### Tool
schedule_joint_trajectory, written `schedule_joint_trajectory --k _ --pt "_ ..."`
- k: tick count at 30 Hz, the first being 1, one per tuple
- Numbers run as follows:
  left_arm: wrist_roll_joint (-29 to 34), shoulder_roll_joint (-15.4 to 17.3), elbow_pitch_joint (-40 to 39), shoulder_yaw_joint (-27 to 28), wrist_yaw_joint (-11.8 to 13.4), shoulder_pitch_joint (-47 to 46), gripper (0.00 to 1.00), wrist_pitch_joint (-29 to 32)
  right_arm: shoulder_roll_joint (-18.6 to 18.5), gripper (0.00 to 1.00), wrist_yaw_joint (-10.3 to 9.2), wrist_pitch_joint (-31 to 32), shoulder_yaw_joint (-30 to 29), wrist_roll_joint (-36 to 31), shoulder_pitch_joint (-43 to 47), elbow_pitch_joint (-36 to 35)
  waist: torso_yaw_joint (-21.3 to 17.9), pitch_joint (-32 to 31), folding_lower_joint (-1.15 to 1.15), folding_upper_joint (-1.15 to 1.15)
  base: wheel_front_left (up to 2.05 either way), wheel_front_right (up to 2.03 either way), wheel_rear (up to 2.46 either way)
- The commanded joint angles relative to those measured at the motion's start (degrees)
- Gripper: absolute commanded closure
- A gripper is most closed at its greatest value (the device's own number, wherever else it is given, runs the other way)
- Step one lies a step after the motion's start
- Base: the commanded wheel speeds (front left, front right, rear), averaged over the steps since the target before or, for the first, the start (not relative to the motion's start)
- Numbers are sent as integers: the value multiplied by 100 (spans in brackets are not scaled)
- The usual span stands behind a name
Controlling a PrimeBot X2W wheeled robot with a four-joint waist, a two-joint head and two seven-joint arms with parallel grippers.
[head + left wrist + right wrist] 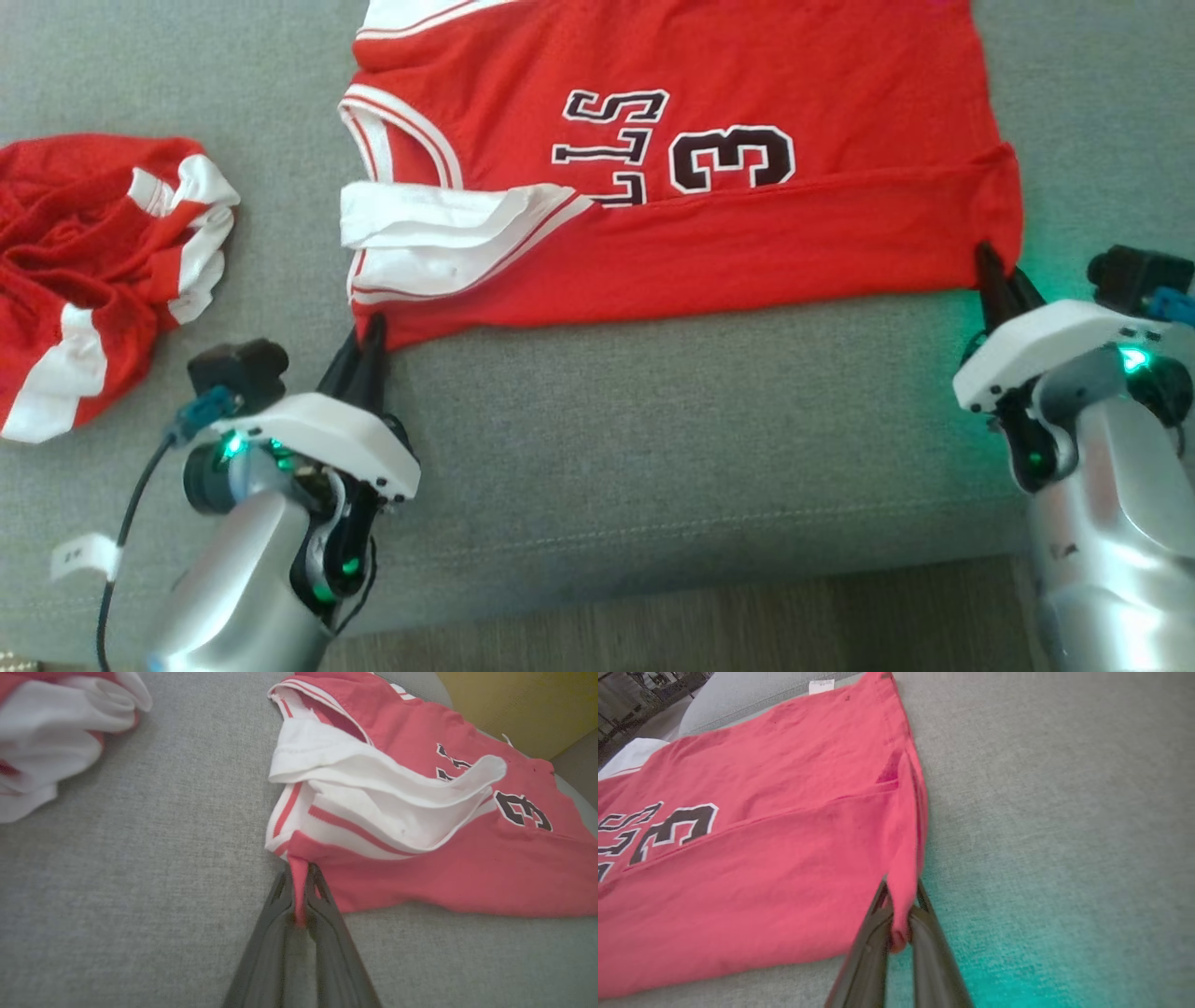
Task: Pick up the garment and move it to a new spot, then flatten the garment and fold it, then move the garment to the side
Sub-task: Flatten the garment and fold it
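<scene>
Grey cushion (653,420) below, wood floor (747,625) past its near edge. Spread flat across the far half: red jersey (747,243), near strip folded up over the print. Left gripper (372,331) clenched on the near left corner, just under the turned-out white trim (439,229); right gripper (988,259) clenched on the near right corner. Well left, apart from the jersey: crumpled red-and-white heap (93,271). Bare cushion between both grippers.

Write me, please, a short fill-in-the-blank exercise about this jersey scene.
The jersey lies on a ____ cushion.
The large digit showing on it is ____.
The left gripper and right gripper are each ____ on a near corner.
In the head view, the crumpled garment lies to the jersey's ____.
Missing: grey; 3; shut; left.
</scene>
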Motion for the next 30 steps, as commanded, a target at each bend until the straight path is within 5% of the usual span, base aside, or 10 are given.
schedule_joint_trajectory --k 1,10,22,23,24,25,30 --pt "-78 134 -232 242 -24 59 100 -90 -79 100 -1 45 100 102 174 -332 -37 -58 0 0 0 0 0" --pt "-245 326 -1061 200 112 795 100 142 -512 100 -1 550 49 478 958 -1273 -95 -278 0 0 0 0 0" --pt "-258 624 -2059 69 624 1542 100 689 -539 96 -1 969 -275 500 1600 -1754 -84 -336 0 0 0 0 0" --pt "-257 637 -2074 49 669 1552 70 766 -528 0 -1 952 -337 422 1601 -1764 -83 -330 0 0 0 0 0" --pt "-254 650 -2091 21 705 1558 15 843 -513 0 -1 902 -415 319 1592 -1789 -79 -324 0 0 0 0 0" --pt "-249 654 -2122 13 740 1561 0 878 -493 0 -1 853 -481 223 1582 -1816 -74 -318 0 0 0 0 0" --pt "15 880 -2384 115 1066 1504 0 885 -368 0 -1 496 -708 -276 1547 -2231 -87 -252 0 0 0 0 0"
